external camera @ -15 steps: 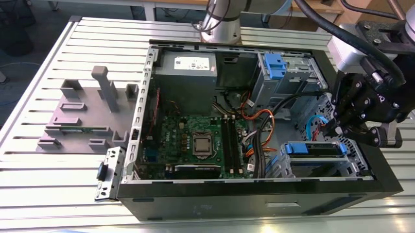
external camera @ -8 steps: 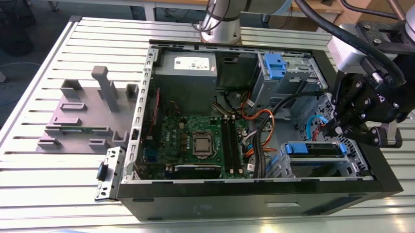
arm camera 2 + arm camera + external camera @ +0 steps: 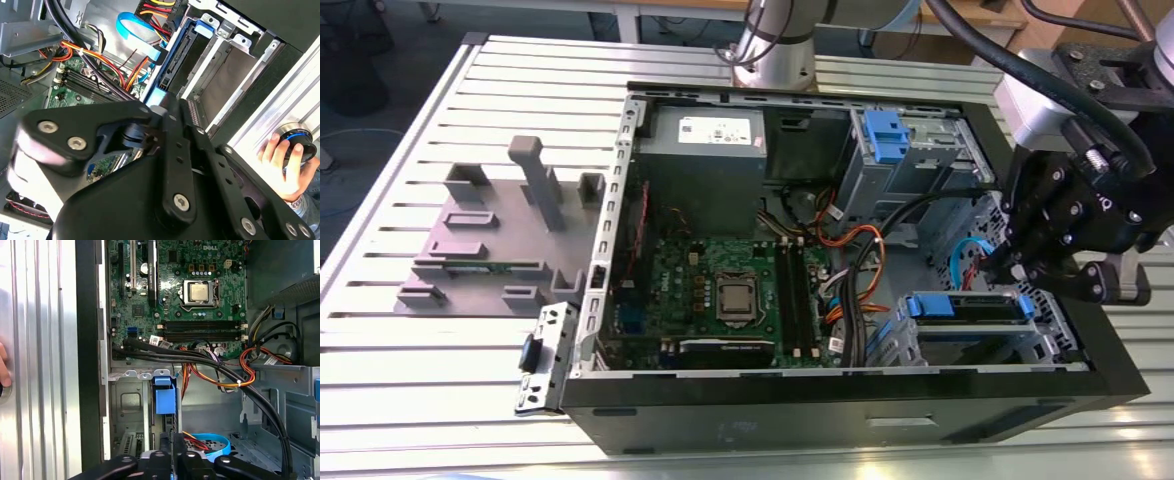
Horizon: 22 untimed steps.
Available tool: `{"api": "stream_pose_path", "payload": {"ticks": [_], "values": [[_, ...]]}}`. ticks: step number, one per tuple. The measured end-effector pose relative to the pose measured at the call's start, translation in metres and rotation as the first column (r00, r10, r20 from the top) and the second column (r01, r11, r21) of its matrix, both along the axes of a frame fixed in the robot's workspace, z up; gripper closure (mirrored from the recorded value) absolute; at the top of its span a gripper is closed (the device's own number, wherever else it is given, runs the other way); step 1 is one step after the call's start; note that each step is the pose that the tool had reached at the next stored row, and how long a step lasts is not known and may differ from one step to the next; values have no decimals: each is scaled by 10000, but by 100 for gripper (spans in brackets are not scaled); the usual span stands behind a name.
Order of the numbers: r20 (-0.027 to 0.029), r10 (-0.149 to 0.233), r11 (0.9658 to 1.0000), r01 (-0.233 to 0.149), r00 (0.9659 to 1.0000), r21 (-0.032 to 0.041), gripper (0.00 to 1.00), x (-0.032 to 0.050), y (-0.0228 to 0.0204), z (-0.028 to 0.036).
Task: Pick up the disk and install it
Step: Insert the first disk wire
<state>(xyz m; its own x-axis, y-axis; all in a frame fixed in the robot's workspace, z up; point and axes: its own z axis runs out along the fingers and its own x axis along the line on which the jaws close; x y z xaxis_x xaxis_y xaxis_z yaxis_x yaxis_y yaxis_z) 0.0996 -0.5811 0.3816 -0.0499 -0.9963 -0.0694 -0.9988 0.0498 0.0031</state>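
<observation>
The hand (image 3: 1047, 262) is black w/ silver screws. Just beside it the disk (image 3: 970, 307) shows a blue plastic bracket. The computer case (image 3: 854, 412) is black outside, grey metal inside. The motherboard (image 3: 720, 290) is green w/ black slots and a silver chip. Near the hand, cables (image 3: 851, 245) are orange, red, yellow, black; one is light blue. The stand (image 3: 500, 235) is grey. The bench (image 3: 414, 390) is silver w/ ribbed stripes.

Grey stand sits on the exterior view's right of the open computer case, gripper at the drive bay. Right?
No: the exterior view shows the grey stand on the left of the computer case. The gripper is at the drive bay.
</observation>
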Motion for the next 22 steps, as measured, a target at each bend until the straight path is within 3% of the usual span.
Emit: {"api": "stream_pose_path", "payload": {"ticks": [1, 3, 6, 7, 22], "values": [[0, 0, 10000, 0, 10000, 0, 83, 0, 0, 0], [0, 0, 10000, 0, 10000, 0, 71, 0, 0, 0], [0, 0, 10000, 0, 10000, 0, 65, 0, 0, 0], [0, 0, 10000, 0, 10000, 0, 58, 0, 0, 0], [0, 0, 10000, 0, 10000, 0, 58, 37, 0, -8]]}}
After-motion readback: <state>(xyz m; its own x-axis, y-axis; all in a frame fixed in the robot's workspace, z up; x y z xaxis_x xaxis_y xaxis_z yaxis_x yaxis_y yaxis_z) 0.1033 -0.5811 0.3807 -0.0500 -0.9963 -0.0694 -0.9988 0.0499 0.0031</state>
